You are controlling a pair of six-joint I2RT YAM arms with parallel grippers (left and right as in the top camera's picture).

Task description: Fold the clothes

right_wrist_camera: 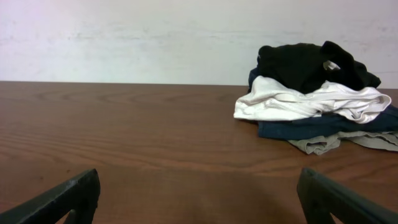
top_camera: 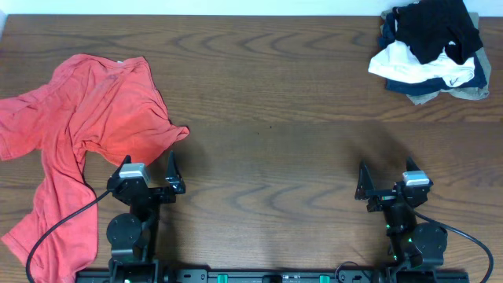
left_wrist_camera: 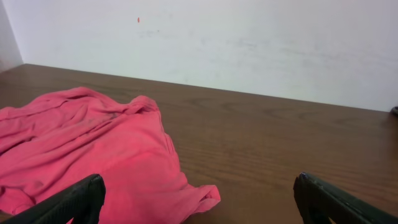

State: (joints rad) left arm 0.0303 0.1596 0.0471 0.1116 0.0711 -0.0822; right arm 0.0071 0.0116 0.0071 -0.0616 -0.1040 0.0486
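A coral-red T-shirt (top_camera: 75, 134) lies crumpled and spread on the left of the brown table; it also shows in the left wrist view (left_wrist_camera: 93, 149). A pile of clothes (top_camera: 431, 49) with a black garment (top_camera: 436, 27) on top sits at the far right corner; in the right wrist view the pile (right_wrist_camera: 314, 106) is ahead to the right. My left gripper (top_camera: 146, 174) (left_wrist_camera: 199, 202) is open and empty, with the red shirt's edge between its fingers. My right gripper (top_camera: 387, 185) (right_wrist_camera: 199, 199) is open and empty over bare wood, far from the pile.
The pile also holds white (top_camera: 405, 63), dark blue and khaki garments. A white wall (right_wrist_camera: 155, 37) stands behind the table's far edge. Bare wood (top_camera: 275, 118) lies between the shirt and the pile.
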